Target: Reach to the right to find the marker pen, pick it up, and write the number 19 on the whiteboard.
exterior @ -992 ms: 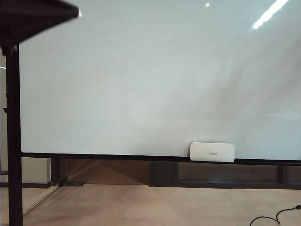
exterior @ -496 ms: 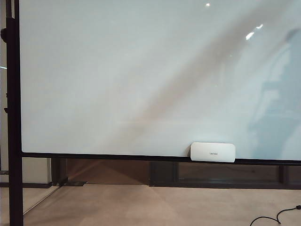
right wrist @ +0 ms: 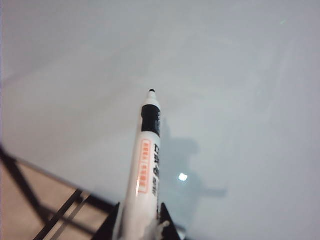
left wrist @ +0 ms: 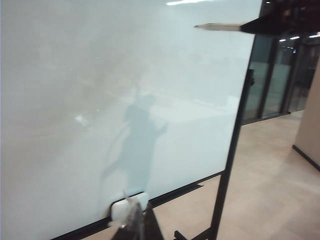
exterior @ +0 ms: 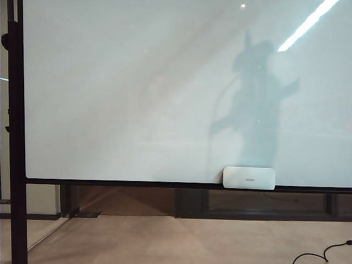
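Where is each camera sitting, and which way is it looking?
Exterior view: stands off the arms, facing the whiteboard straight on; no arm shows, only a shadow on the board.
Left wrist view: rides the left arm, looking slantwise along the board and into the hall; the left gripper is a blur at the picture's edge.
Right wrist view: rides the right arm, pointing at the board; the right gripper holds the marker pen.
Shared: exterior and left wrist views both show the white eraser block.

Exterior view square-on, wrist views oblique and closer, all sharing the whiteboard (exterior: 137, 82).
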Controlling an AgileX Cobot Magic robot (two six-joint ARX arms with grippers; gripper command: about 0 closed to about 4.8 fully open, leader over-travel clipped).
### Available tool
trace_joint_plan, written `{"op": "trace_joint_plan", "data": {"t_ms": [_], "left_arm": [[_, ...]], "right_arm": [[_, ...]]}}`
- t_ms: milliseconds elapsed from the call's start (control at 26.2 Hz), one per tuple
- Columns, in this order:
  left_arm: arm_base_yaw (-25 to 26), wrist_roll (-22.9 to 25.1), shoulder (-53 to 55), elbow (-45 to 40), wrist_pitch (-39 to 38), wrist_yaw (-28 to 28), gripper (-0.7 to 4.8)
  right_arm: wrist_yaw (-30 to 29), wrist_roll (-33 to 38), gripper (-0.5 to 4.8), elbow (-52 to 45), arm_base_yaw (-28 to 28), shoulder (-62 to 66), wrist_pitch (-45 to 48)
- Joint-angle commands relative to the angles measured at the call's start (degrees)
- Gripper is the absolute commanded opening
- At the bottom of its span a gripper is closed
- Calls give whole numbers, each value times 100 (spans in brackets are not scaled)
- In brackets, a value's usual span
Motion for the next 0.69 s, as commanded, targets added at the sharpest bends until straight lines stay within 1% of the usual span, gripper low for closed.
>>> {"op": "trace_joint_plan", "data": {"t_ms": [38,76,153,191,305,382,458,534,687], "left_arm": [[0,-42,-4,225,-13,44,-5],[0,-39,-7,295,-20,42,-5],[0,-28,-7,391,-17,31,-5],[0,-17,-4,415,-7,-9,-5],[0,166,-4,426,120,-31,-5],[0,229,22,428,352,-31,-5],[0,234,116,428,616,-33,-5],[0,225,291,452,763,-52,-5],[0,321,1001,872,769,-52,-5]], "right_arm": [[787,7,-1,15,507,-153,-763],[885,2,-1,13,656,-240,-826],[833,-15,-2,-42,901,-461,-551],[789,-13,-2,-118,981,-560,-199],[232,24,-1,-400,1038,-614,960],[96,48,-2,-874,1040,-610,1930],[173,341,-2,-1475,1040,-599,2835],[546,459,-2,-2109,1040,-584,3698],[592,518,-1,-2986,1115,-328,4968]]}}
